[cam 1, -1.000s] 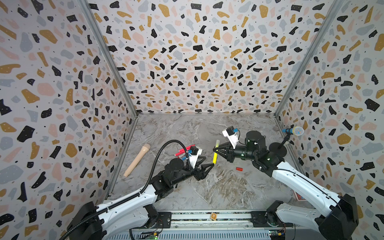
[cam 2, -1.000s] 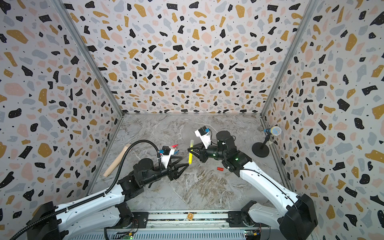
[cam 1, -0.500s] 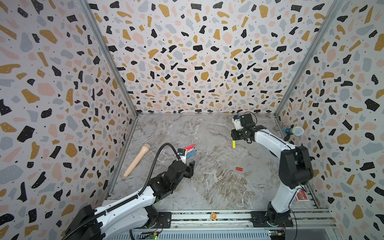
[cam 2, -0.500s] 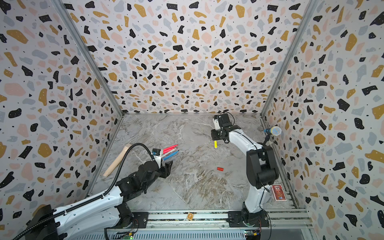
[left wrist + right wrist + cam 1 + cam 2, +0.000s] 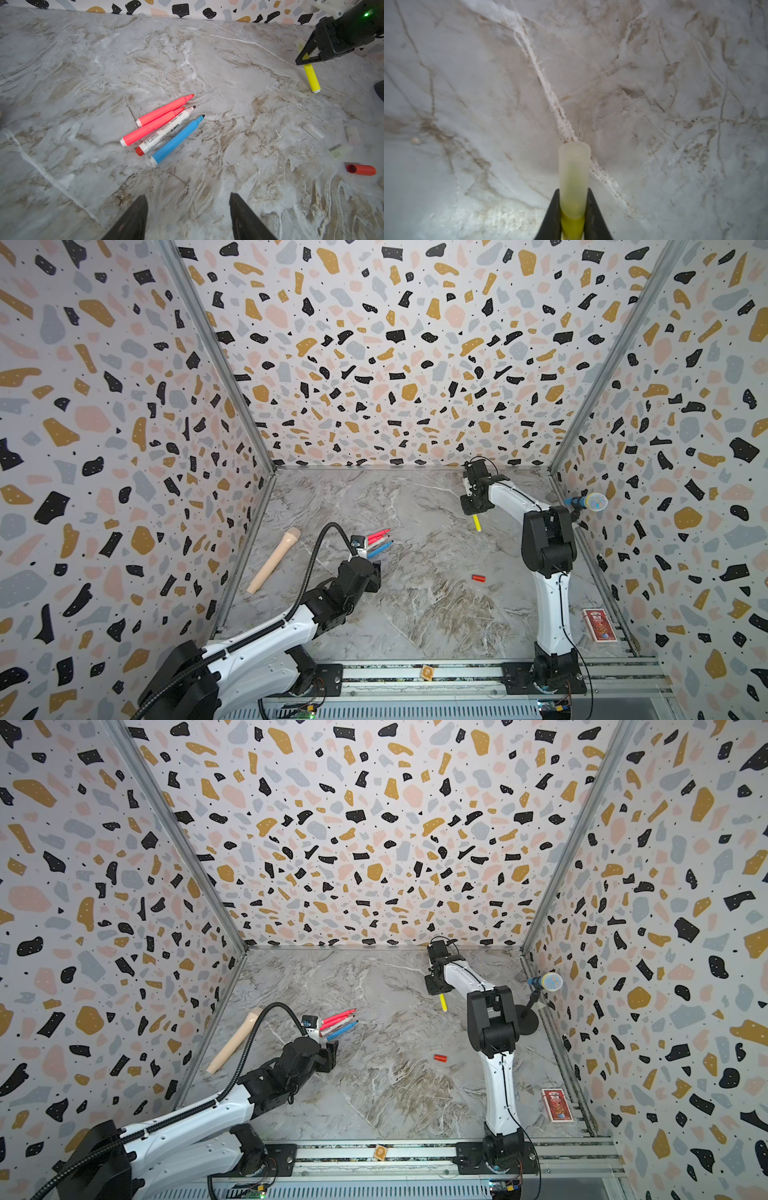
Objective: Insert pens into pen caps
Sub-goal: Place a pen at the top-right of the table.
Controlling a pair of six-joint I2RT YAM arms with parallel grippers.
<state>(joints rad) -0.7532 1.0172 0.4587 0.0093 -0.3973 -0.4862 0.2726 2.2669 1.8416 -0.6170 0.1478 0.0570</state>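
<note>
The capping of the yellow pen looks finished. The right gripper is clamped on the barrel, at about 2 o'clock from the middle of the table. The pen hangs tilted with its white end at or just above the marble; which of the two cannot be told. The likely next move is to release it there and go for another pen and cap. The left gripper hovers empty, jaws moderately apart, near four uncapped pens at about 10 o'clock: two pink pens, the white-barrelled pen and the blue pen, lying side by side and touching. Picking one out calls for a narrow pinch that leaves its neighbours alone. The right wrist view best shows the translucent cap seated over the yellow pen's tip. Only the left wrist view shows the pale clear caps lying near the red cap, which sits at 6 o'clock from the yellow pen. Both top views show little more than the red one.
</note>
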